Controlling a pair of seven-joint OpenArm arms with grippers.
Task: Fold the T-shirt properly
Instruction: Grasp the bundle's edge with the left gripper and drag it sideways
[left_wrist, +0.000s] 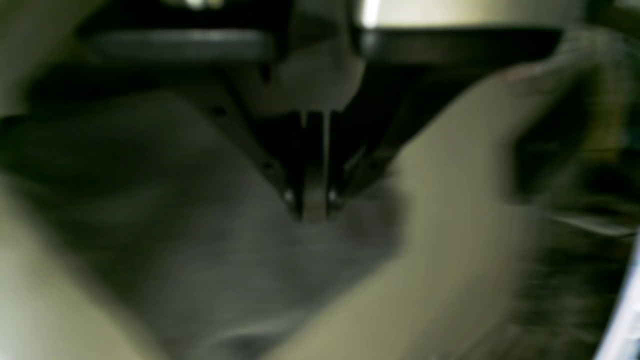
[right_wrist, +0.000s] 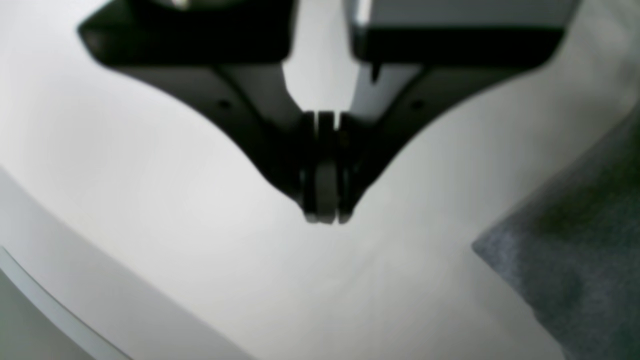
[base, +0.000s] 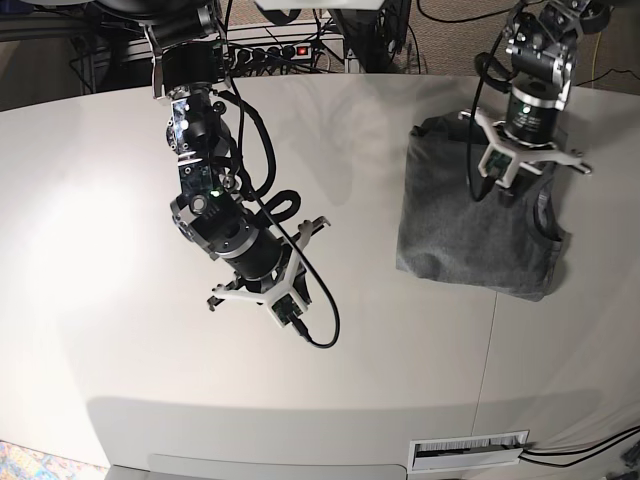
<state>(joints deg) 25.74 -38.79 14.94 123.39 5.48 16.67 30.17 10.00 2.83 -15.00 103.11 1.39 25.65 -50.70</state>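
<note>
The left gripper (left_wrist: 315, 210) had its jaws pressed together, and the blurred left wrist view did not let me tell whether a fold of cloth sat between them or whether the tips merely hung over it. Grey fabric filled the space directly beneath. The right gripper (right_wrist: 325, 215) also had its jaws closed, on nothing, hanging above bare tabletop with the cloth's edge well off to one side.

The plain heather-grey short-sleeved cotton T-shirt (base: 470, 225) lay on the pale, smooth white table (base: 100, 250), already gathered into a roughly rectangular, partly folded shape, on the side under the left arm. The right arm was well apart from it, over the middle of the table.

The shirt looked light, limp and easily creased; it would likely sag and bunch wherever it was lifted, and slide readily on the smooth surface. The stitched hems and the corners of the folded stack seemed the sounder places to pinch, since doubled cloth there should give the tips more to bite on. Lifting by two corners at once would probably keep the layers from slipping apart.

Counted: one T-shirt, two arms, two grippers, one table. No other cloth was in view.
</note>
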